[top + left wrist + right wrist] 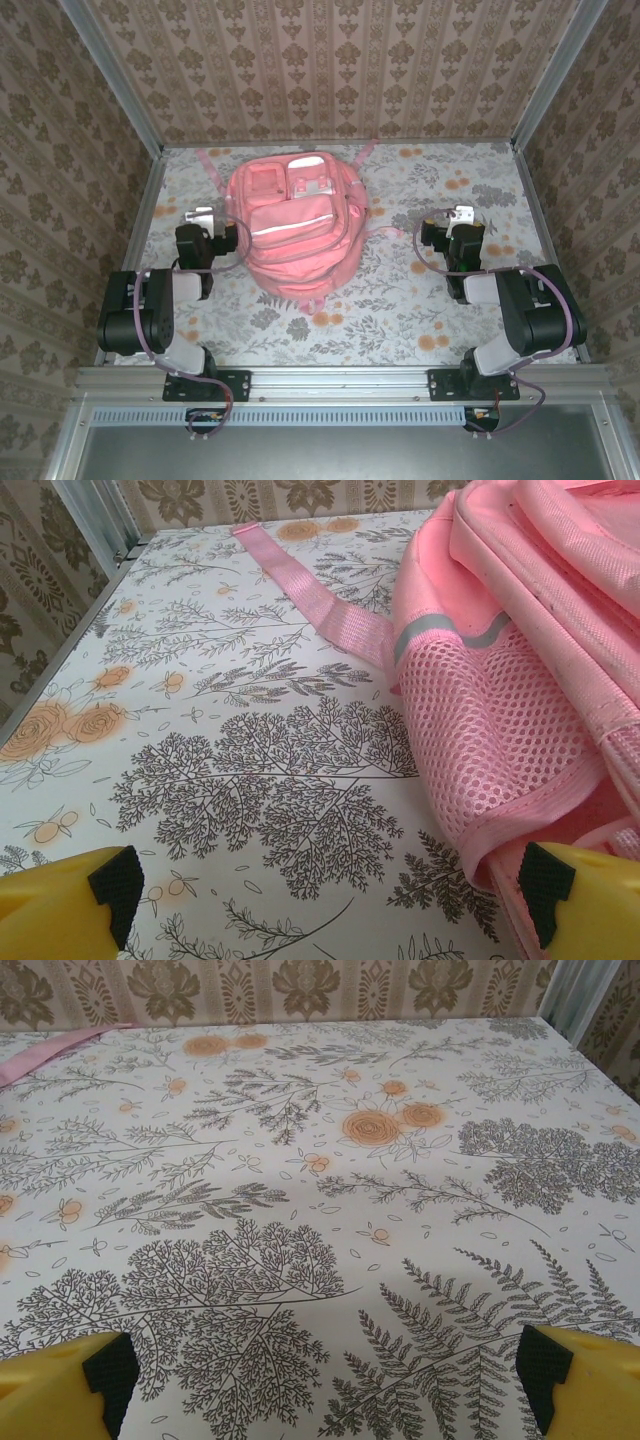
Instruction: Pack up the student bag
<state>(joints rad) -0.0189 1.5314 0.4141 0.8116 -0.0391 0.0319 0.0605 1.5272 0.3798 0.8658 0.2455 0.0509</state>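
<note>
The student bag (pixel 295 232), a big soft pink backpack with a pale stripe and front pockets, lies flat in the middle of the table. Its mesh side pocket (pixel 490 730) and a pink strap (pixel 315 595) show in the left wrist view. My left gripper (pixel 203 216) rests just left of the bag, open, with bare tabletop between its yellow fingers (pixel 70 905). My right gripper (pixel 462 217) sits well to the right of the bag, open, nothing between its fingers (pixel 585 1380). A pink strap end (pixel 50 1050) lies far left in the right wrist view.
The table (pixel 420 310) has a floral cover and is walled by patterned panels on three sides, with a metal frame (pixel 150 200) along the edges. Bare tabletop lies in front of the bag and around the right gripper.
</note>
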